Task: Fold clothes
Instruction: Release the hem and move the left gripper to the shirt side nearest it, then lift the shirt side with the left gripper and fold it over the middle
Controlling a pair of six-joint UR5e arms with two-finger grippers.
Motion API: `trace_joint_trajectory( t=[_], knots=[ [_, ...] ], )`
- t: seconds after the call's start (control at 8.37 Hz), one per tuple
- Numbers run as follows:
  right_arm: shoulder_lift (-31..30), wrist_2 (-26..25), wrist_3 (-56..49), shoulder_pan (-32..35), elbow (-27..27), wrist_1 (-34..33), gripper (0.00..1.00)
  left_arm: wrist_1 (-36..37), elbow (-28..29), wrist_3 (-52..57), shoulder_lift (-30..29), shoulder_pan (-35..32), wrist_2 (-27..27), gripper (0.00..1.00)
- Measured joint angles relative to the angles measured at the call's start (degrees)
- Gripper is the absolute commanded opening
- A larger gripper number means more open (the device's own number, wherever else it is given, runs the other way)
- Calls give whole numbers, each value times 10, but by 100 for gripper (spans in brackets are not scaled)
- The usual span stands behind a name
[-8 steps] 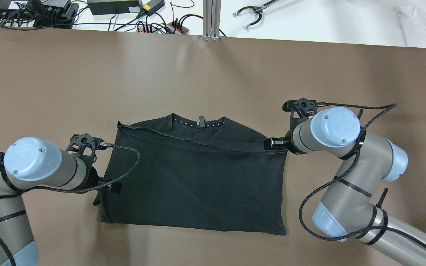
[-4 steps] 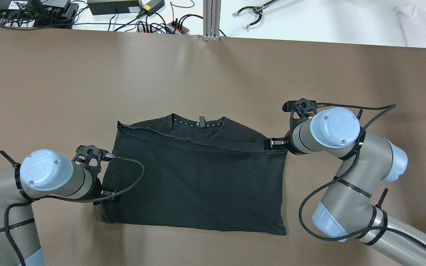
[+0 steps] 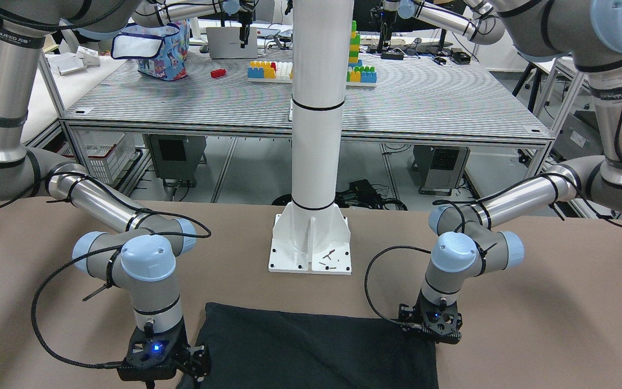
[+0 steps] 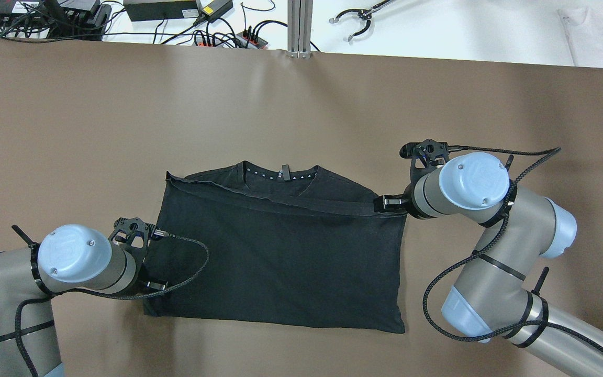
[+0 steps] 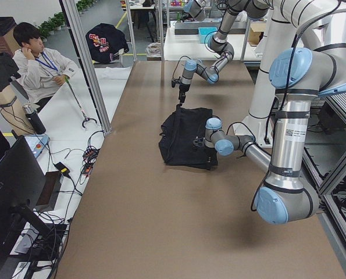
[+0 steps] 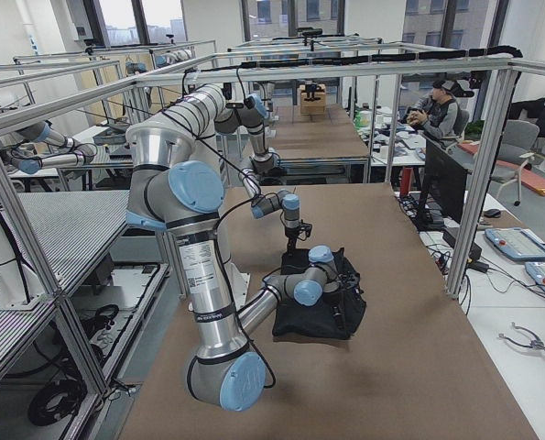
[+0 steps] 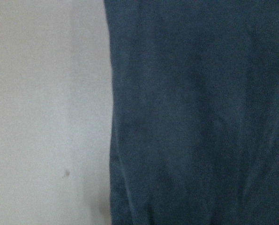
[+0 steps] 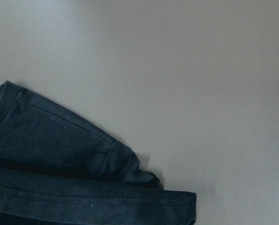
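Clothes: one black shirt [image 4: 280,262] lying flat on the bench [image 4: 301,104], midway between its left and right ends and nearer the robot's edge than the operators' edge. It is already doubled over once.
Fold line: the folded hem [image 4: 280,201] runs across the shirt just short of the collar [image 4: 280,173], which peeks out on the operators' side.
Handling: judged light, limp and matte, so not slippery. It will sag and crease wherever it is unsupported (a one-sided lift would likely skew the layers).
Where to take hold: at the side edges or corners, pinching both layers together, with the two arms at matching heights.
Left gripper [image 4: 154,287]: down at the shirt's left side edge, close to the corner nearest the robot's edge. Its wrist camera shows only that cloth edge [image 7: 112,140] against the bench.
Left jaws: hidden under the wrist, so whether they are apart or pinched I cannot tell.
Right gripper [image 4: 389,202]: at the right end of the folded hem, touching or just off it, I cannot tell which. The hem's corner [image 8: 177,201] sits low in its wrist view.
Right jaws: no view shows a gap or a clamp clearly, so I cannot tell.
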Motion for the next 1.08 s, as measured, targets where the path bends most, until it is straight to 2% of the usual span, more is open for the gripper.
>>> trace_joint_trajectory(
  t=[0.12, 1.08],
  knots=[
    [0, -1, 0, 0, 0, 0, 94, 0, 0, -5, -1, 4, 0, 0],
    [0, -1, 1, 0, 0, 0, 94, 1, -8, -35, -2, 18, 24, 0]
  ],
)
